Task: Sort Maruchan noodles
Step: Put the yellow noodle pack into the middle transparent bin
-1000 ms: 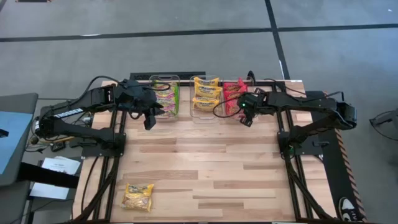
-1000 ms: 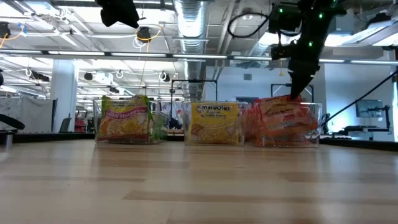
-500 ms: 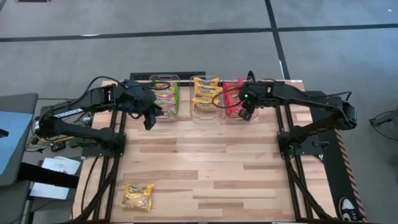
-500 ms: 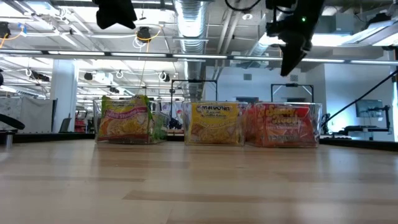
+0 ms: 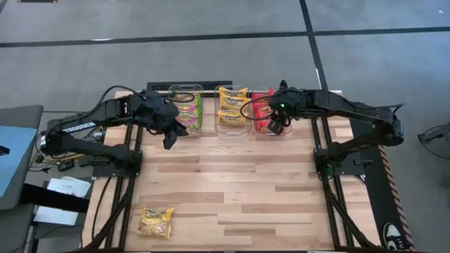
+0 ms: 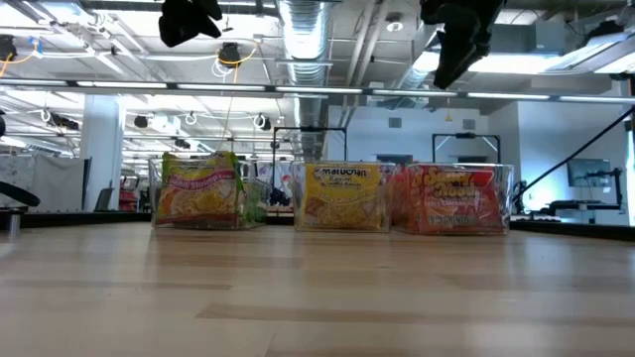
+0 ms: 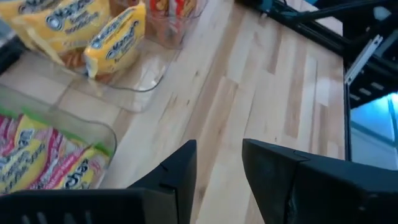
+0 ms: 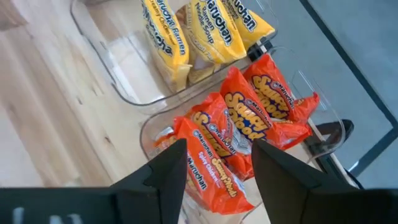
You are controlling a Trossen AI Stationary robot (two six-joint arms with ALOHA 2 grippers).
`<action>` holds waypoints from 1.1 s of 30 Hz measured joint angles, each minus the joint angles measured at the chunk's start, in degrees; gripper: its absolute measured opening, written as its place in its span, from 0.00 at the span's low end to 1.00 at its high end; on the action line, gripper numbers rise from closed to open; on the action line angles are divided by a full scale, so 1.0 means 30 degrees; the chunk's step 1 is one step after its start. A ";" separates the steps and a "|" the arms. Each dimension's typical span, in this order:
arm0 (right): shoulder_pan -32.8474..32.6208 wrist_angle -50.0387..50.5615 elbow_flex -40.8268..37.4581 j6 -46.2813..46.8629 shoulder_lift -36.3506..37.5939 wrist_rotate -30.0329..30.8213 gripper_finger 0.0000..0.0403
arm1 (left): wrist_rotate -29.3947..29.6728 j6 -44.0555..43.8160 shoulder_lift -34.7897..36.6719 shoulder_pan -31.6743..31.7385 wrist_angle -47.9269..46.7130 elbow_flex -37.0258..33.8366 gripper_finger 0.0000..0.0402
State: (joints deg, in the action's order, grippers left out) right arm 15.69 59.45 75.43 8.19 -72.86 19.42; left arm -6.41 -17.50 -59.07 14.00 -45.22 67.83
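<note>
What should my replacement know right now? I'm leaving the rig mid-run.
Right gripper: open, empty, above the red bin.
Left gripper: open, empty, hovering by the green bin.
Done: green packets, yellow packets and red packets each sit in their own bin.
Left: one yellow packet lies at the table's near left corner; it belongs in the middle bin.

Left gripper [image 5: 171, 133] raised at far left, empty, fingers parted; right gripper [image 5: 278, 126] raised far right, parted.
</note>
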 joint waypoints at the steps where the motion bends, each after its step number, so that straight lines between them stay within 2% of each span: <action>1: -0.0070 0.0140 0.0123 0.0157 0.0003 0.0006 0.51 | 0.0021 0.0328 -0.0039 -0.0003 0.0012 0.0000 0.29; 7: -0.0475 0.0773 0.0336 0.0593 0.0006 0.0006 0.55 | 0.1646 0.1169 -0.0050 0.0753 -0.0205 0.0062 0.39; 10: -0.0682 0.1389 0.0337 0.1607 0.0006 -0.0008 0.55 | 0.2567 0.1322 -0.0028 0.1267 -0.0913 0.1009 0.44; 12: -0.0946 0.1708 0.0331 0.2377 0.0006 -0.0015 0.55 | 0.1978 0.1061 -0.0028 0.1473 -0.1676 0.1762 0.45; 18: -0.2113 0.1816 0.0334 0.4976 0.0006 -0.0614 0.55 | -0.2171 -0.1520 0.0149 0.1029 -0.4463 0.2752 0.45; 24: -0.3365 0.1197 0.0331 0.7052 0.0006 -0.3205 0.55 | -0.3635 -0.3586 0.0172 -0.2394 -0.6318 0.1932 0.46; 33: -0.5357 0.0123 0.0335 0.9724 0.0006 -0.3535 0.55 | -0.3926 -0.6516 0.0147 -0.8430 -0.6037 -0.0103 0.46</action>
State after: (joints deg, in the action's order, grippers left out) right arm -0.38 59.82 76.43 37.36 -72.84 8.82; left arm -18.19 -37.05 -58.63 -11.29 -63.33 67.52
